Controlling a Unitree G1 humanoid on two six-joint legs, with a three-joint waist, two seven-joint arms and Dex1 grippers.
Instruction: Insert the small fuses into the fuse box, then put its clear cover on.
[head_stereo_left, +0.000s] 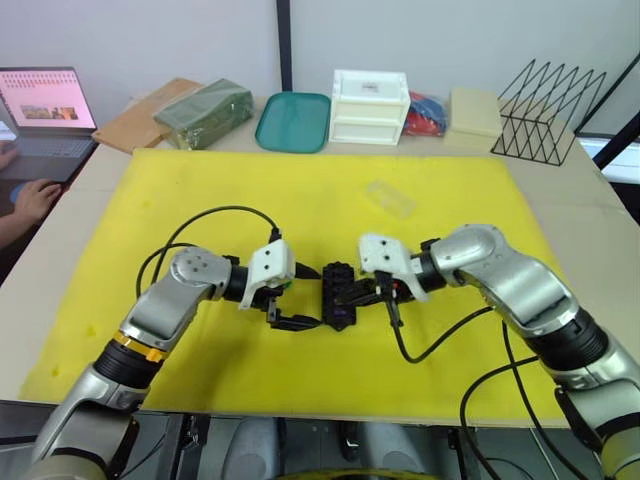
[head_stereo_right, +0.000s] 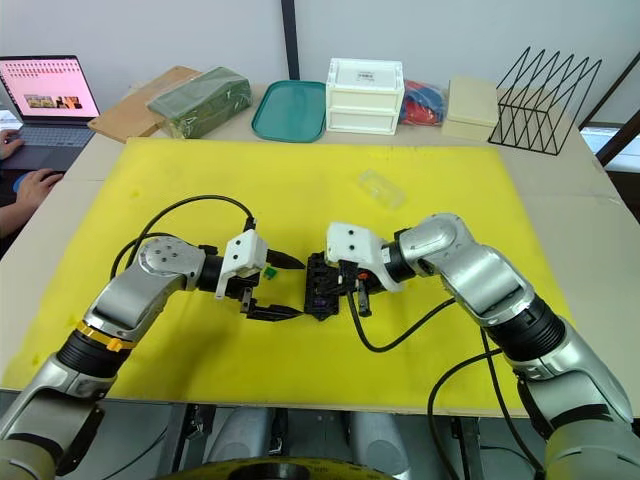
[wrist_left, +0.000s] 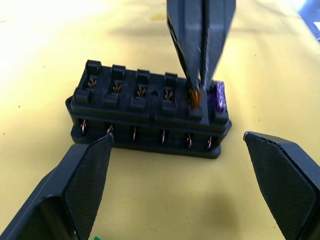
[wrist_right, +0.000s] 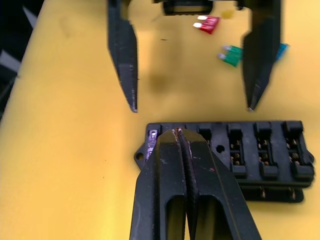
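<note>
On the yellow mat (head_stereo_left: 420, 330), the closed right end effector (wrist_left: 200, 90) presses an orange fuse (wrist_left: 195, 97) into the fuse box (wrist_left: 145, 117) beside one purple fuse (wrist_left: 218, 96), the left end effector (head_stereo_right: 275, 288) is open, and four slots and the clear cover (head_stereo_left: 390, 198) remain.

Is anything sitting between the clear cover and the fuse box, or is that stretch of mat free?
Nothing lies on the mat between the clear cover and the fuse box. But the right claw is shut on an orange fuse over the box's slots, so the cover cannot seat yet.

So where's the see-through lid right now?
The clear cover lies by itself on the yellow mat, on the robot's right side. It is beyond the fuse box, toward the white drawer box.
</note>
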